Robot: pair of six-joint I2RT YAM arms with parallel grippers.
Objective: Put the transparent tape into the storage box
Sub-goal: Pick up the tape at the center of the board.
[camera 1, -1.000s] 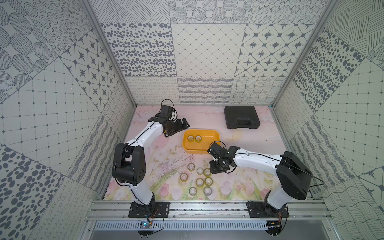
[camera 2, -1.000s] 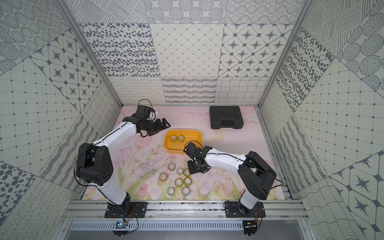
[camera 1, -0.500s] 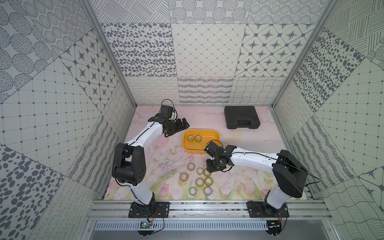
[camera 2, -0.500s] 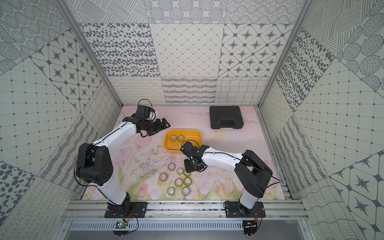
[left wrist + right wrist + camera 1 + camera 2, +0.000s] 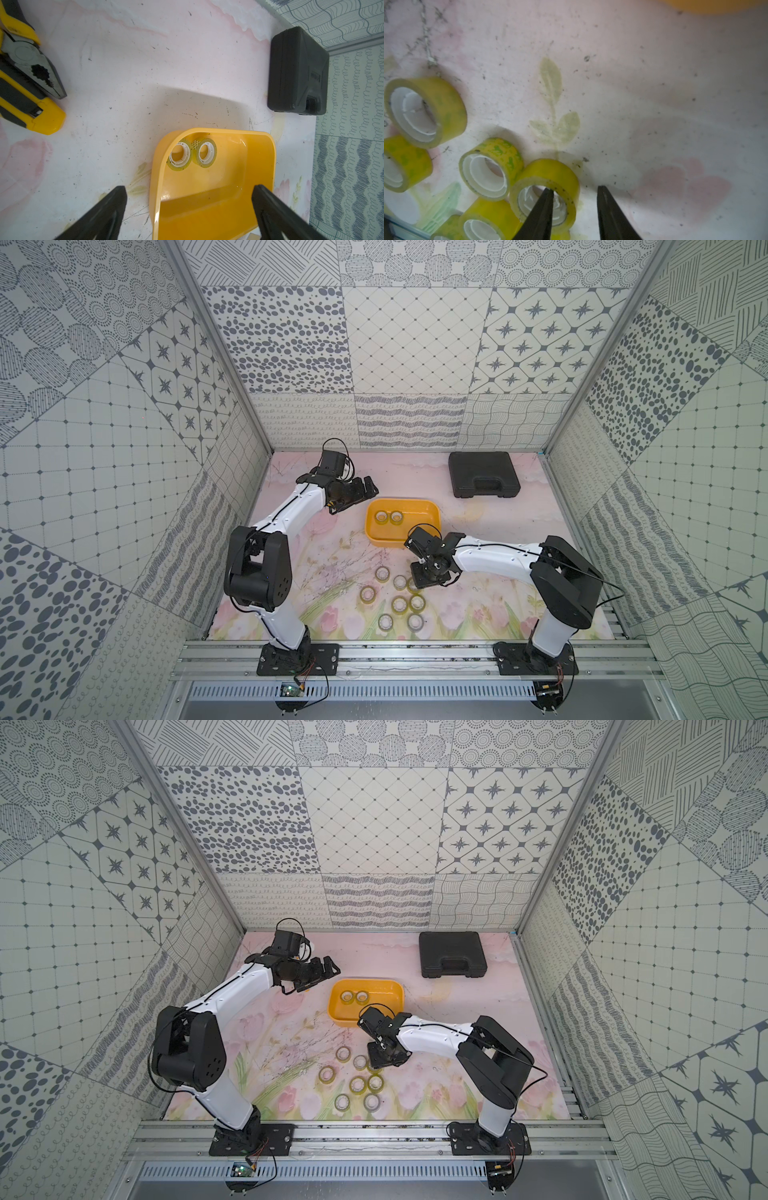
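Transparent tape [image 5: 550, 172] straddled by right gripper [image 5: 575, 188]

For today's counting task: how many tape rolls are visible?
10 rolls: two in the box, eight on the mat, one partly under the right gripper; others may be hidden.

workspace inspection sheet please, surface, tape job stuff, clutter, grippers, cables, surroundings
surface: pink floral mat, speckled with dark marks.
job's things: storage box holds two tape rolls; loose rolls cluster on the mat.
clutter: black case, pliers, utility knife.
grippers: left gripper open, empty, near the storage box; right gripper open, one finger inside a roll, one outside.
cables: black lead loops at the left wrist, off the mat.
surroundings: patterned wall panels, metal rail in front.
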